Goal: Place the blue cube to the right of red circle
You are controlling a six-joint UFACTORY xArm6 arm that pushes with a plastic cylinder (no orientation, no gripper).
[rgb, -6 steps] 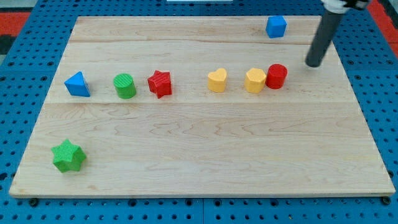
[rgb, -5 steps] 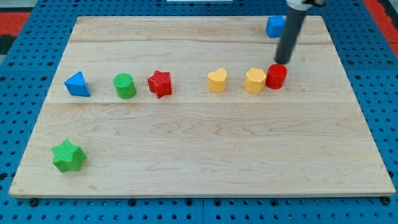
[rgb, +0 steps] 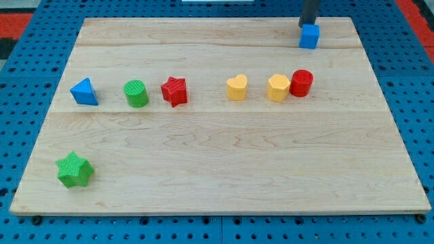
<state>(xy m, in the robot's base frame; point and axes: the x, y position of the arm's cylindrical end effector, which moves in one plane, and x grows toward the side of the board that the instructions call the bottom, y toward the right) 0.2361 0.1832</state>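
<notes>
My tip (rgb: 308, 26) is set touching the blue cube (rgb: 309, 36) at its 12 o'clock; no fingers exist. A push toward 6 o'clock is needed, ending at the red circle's (rgb: 302, 83) 3 o'clock.

Only a short stretch of straight, dark grey, round rod shows, ending in my tip (rgb: 308, 26).

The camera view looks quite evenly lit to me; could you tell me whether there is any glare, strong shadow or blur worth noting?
Camera view: soft, even light, no glare on the wooden board; blocks such as the green star cast only faint shadows and look sharp. My tip sits just above the blue cube, the rod cut off by the view's top edge. The red circle is crisp.
</notes>
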